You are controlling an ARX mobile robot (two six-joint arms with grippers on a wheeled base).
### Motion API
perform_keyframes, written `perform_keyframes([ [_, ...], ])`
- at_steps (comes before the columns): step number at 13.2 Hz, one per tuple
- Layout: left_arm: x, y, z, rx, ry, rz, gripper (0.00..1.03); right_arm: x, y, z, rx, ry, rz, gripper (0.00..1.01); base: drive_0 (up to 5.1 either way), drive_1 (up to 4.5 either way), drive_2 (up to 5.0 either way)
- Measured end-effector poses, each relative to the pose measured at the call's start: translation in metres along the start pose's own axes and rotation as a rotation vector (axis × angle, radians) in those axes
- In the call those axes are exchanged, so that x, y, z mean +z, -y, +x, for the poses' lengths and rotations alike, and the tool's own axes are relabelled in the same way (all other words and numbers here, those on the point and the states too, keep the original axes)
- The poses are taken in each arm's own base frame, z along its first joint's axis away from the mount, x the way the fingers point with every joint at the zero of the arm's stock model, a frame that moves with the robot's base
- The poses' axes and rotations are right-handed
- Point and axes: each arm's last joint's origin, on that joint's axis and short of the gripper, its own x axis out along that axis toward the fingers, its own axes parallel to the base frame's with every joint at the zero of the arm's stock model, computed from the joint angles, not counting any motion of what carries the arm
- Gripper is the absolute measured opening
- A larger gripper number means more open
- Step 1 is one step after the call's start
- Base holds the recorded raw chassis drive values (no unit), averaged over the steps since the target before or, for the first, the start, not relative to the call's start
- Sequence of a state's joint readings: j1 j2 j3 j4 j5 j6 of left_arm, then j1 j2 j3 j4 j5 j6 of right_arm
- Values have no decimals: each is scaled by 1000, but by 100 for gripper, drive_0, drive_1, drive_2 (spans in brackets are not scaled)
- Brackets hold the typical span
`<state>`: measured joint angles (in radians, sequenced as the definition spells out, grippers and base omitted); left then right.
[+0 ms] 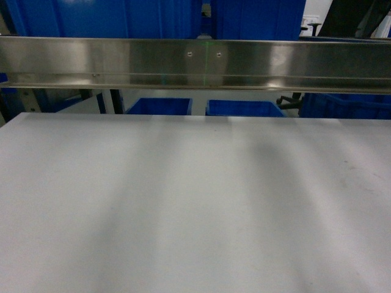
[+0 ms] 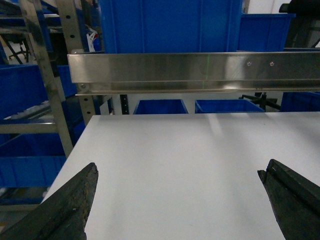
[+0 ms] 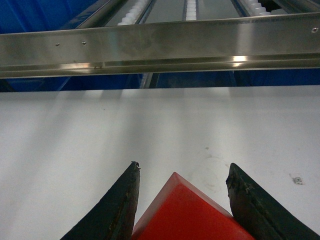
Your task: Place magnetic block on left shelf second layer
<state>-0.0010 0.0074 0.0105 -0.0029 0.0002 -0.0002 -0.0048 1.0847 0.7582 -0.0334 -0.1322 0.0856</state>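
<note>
The magnetic block, a matte red cube, sits corner-forward between the dark fingers of my right gripper, which is shut on it well above the white tabletop. My left gripper hangs open over the tabletop near its left edge, with nothing between its fingers. A steel rack holding blue bins stands to the left; I cannot tell which level is the left shelf second layer. Neither gripper appears in the head view.
A steel rail crosses above the table's far edge. Behind it are large blue bins and smaller blue crates. White roller tracks run back beyond the rail in the right wrist view.
</note>
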Motion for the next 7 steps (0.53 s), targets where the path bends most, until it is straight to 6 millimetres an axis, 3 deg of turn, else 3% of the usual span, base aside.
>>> perform_keyframes([
  [7, 0, 0, 0, 0, -1, 0, 98, 1, 0, 0, 0, 5, 0, 46, -493, 244, 244],
])
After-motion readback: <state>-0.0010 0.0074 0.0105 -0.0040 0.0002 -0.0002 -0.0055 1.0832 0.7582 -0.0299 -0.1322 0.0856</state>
